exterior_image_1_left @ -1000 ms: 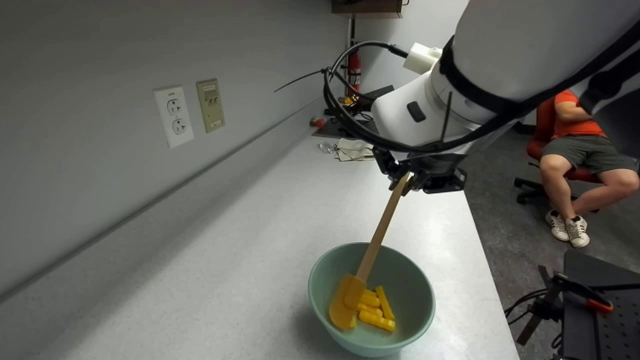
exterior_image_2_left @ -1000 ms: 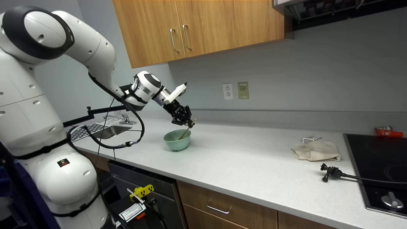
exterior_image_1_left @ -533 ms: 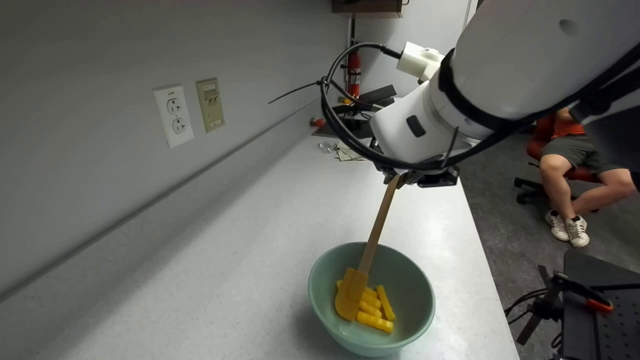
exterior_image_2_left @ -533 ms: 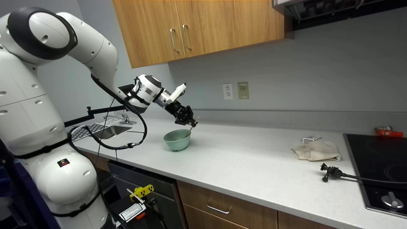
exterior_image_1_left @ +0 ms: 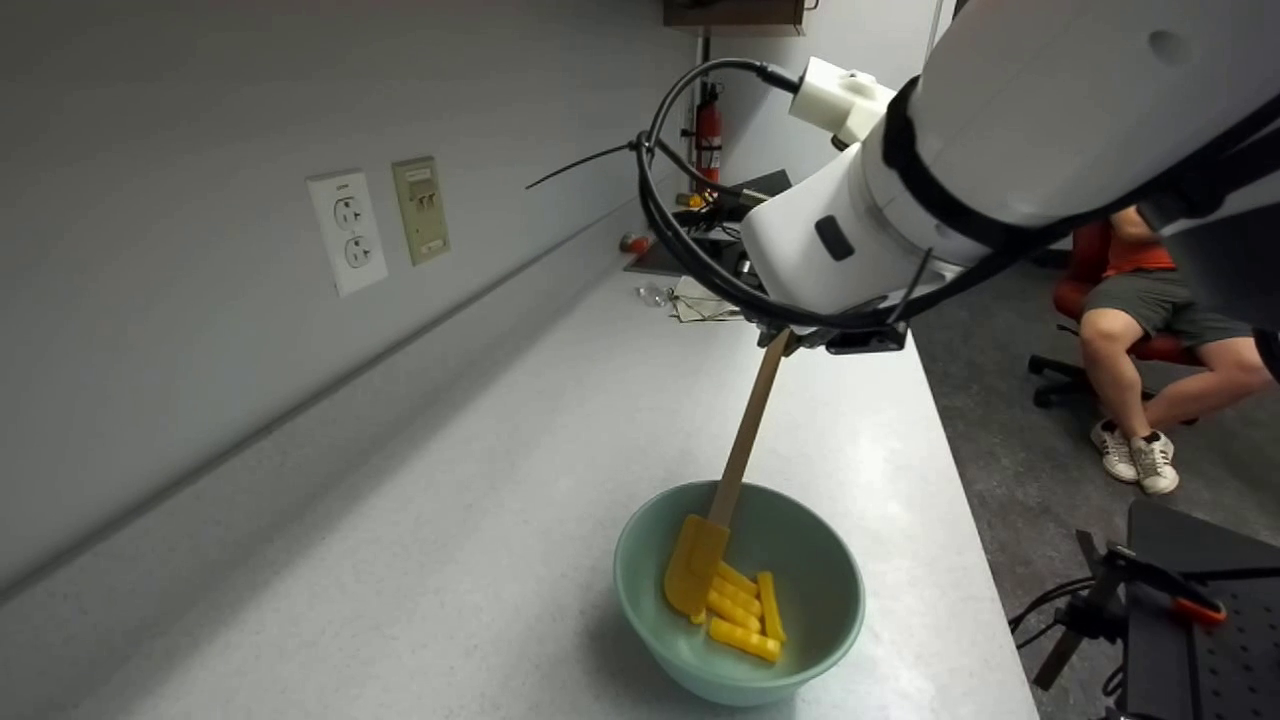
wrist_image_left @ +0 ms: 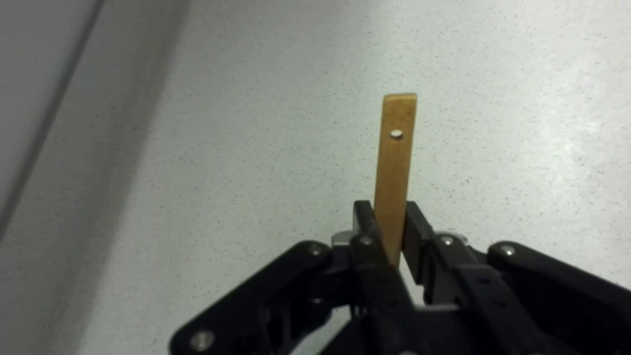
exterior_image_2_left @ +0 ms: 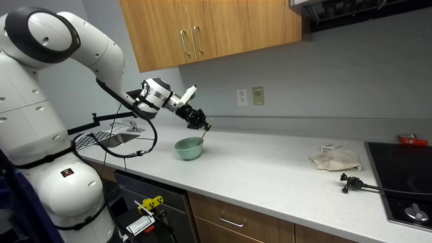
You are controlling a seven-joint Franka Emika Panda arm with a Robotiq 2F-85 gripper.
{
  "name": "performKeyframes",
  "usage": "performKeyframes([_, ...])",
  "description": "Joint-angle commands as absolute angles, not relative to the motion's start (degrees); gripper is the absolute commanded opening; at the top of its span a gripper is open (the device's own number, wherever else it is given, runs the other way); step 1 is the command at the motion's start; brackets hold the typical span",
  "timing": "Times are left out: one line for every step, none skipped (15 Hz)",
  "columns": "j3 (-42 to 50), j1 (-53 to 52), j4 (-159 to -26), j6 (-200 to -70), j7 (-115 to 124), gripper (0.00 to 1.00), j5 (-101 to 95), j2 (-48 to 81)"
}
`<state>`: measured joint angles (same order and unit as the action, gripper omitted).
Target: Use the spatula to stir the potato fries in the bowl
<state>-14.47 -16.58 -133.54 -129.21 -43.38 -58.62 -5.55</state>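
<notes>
Over in the bowl (exterior_image_1_left: 815, 565) on the bench (exterior_image_1_left: 450, 540), the spatula (exterior_image_1_left: 738, 473), clamped by the pincer (wrist_image_left: 388, 209), dips at the edge of the potato fries (exterior_image_1_left: 736, 611). Stirring, I'd judge; next should come a sweep across them.

- My arm (exterior_image_2_left: 106, 55): white, rounded, dotted with grey spots (exterior_image_2_left: 91, 183)
- A dark grey ring (exterior_image_2_left: 16, 35) around a white disc (exterior_image_2_left: 51, 32)
- I wear black straps (exterior_image_2_left: 46, 158), a looped black cable (exterior_image_1_left: 692, 258)
- One small black sticker (exterior_image_2_left: 67, 172), marked red
- My gripper (wrist_image_left: 388, 217): black, square-tipped fingers (wrist_image_left: 416, 236), silvery round screws (wrist_image_left: 202, 340)
</notes>
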Motion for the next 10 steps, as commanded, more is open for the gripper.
performKeyframes([-14.3, -16.5, -133.5, -131.2, -44.4, 0.04, -56.9, -7.2])
performKeyframes([-14.3, -16.6, -133.4, -131.6, -44.7, 0.04, -55.6, -7.3])
performKeyframes([-14.4, -16.7, -133.4, -131.8, -44.6, 0.04, -55.0, -7.2])
performKeyframes([-14.4, -16.7, -133.4, -132.0, -44.6, 0.04, -54.4, -7.0])
performKeyframes([-14.5, -16.7, -133.5, -132.0, -44.4, 0.04, -54.0, -6.6])
performKeyframes([-14.5, -16.7, -133.6, -132.1, -44.3, 0.04, -53.6, -6.2])
performKeyframes([-14.6, -16.7, -133.6, -132.0, -44.2, 0.04, -53.3, -5.8])
performKeyframes([-14.6, -16.6, -133.7, -131.8, -44.0, 0.04, -52.9, -5.3])
performKeyframes([-14.6, -16.5, -133.8, -131.8, -43.8, 0.04, -52.7, -5.0])
performKeyframes([-14.6, -16.5, -133.8, -131.6, -43.7, 0.04, -52.5, -4.6])
